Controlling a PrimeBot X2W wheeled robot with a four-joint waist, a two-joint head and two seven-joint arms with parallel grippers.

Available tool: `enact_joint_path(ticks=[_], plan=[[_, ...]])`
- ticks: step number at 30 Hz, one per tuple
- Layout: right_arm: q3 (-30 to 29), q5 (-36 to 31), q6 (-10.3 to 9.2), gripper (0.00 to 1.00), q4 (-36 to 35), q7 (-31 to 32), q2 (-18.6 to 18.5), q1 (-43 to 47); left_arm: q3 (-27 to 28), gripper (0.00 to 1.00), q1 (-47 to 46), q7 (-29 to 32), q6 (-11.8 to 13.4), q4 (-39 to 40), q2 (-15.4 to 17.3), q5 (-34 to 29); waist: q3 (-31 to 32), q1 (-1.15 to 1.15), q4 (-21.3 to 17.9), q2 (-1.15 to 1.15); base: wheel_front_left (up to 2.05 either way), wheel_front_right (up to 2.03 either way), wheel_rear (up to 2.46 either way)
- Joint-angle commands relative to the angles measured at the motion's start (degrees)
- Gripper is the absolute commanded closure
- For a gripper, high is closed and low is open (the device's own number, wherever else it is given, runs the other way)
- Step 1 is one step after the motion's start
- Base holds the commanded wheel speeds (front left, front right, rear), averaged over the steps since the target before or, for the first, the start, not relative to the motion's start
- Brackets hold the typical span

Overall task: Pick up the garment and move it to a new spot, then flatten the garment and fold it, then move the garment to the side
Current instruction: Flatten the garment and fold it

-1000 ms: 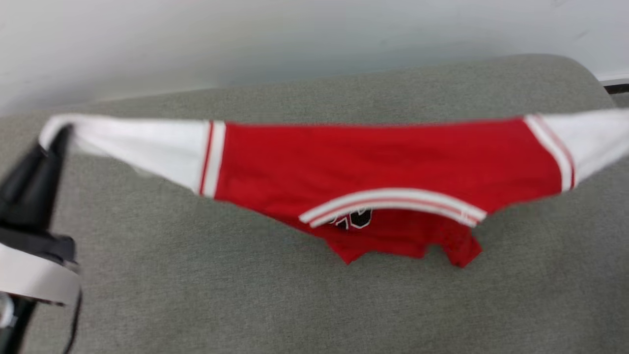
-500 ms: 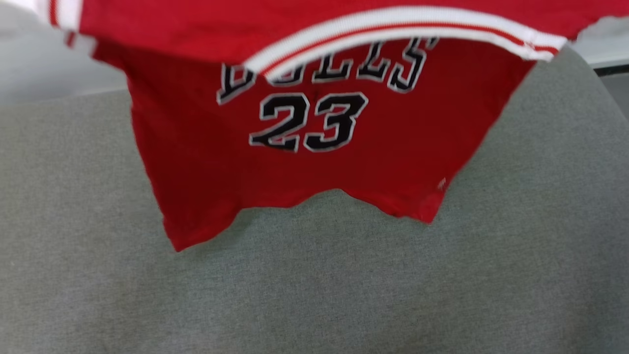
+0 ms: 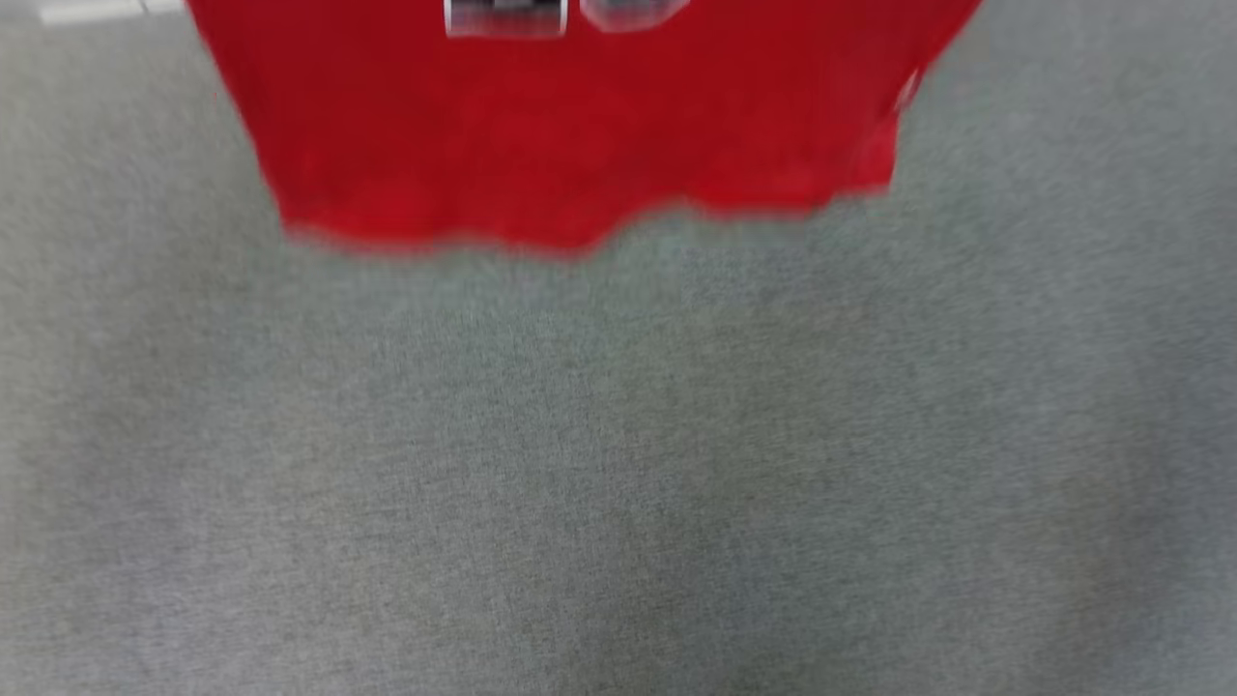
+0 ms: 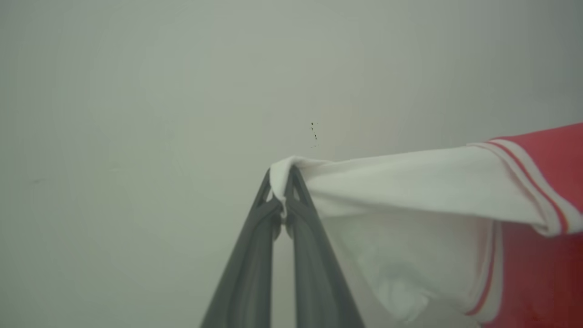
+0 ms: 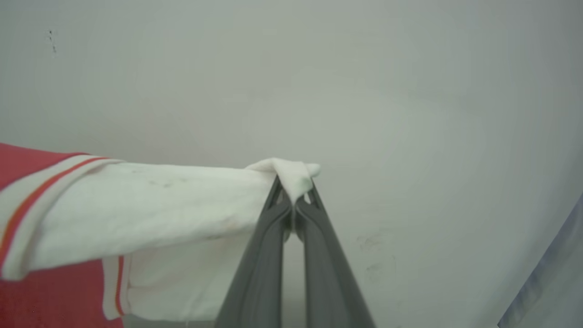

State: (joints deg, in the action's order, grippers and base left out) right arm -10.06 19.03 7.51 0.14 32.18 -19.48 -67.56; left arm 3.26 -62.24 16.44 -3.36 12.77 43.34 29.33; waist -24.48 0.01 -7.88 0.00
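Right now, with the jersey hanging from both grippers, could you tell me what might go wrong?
The left gripper and right gripper each pinch just a small fold at a white sleeve tip, so the jersey might slip free. Its hem hangs wavy over the grey surface, so it may land creased.

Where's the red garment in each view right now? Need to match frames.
Head: garment top centre, hem hanging over the grey surface.
Left wrist: white sleeve runs from left pincer, centre, to the right edge.
Right wrist: other sleeve runs from the left edge to right pincer, centre.
Shared landmark: red body panel; striped seam in both wrist views.
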Motion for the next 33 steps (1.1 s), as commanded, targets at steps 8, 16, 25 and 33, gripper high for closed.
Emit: enact_joint_path(ticks=[8, 16, 25, 33], plan=[[-1.8, -7.6, -0.06, 1.00, 13.6, -11.1, 2.1, -15.9, -7.1, 1.00, -21.3, -6.9, -0.9, -16.7, -3.7, -5.4, -9.3, -0.01, 2.1, 0.00, 0.00, 0.00, 0.00], [-2.5, -13.6, -0.06, 1.00, 25.3, -21.2, 5.8, -19.1, -10.8, 1.00, -25.2, -15.0, -1.6, -30.1, -8.1, -7.0, -11.2, -0.01, 3.9, 0.00, 0.00, 0.00, 0.00], [3.2, -11.8, -0.05, 1.00, 33.9, -22.5, 5.0, -3.7, -13.5, 1.00, -4.9, -21.6, -2.3, -37.2, -11.4, -4.8, -6.9, -0.01, 5.3, 0.00, 0.00, 0.00, 0.00], [10.4, -4.6, -0.07, 1.00, 34.3, -18.7, 0.1, 13.9, -14.8, 1.00, 18.3, -24.3, -1.5, -38.6, -10.1, -3.9, 0.6, -0.01, 5.8, 0.00, 0.00, 0.00, 0.00]])
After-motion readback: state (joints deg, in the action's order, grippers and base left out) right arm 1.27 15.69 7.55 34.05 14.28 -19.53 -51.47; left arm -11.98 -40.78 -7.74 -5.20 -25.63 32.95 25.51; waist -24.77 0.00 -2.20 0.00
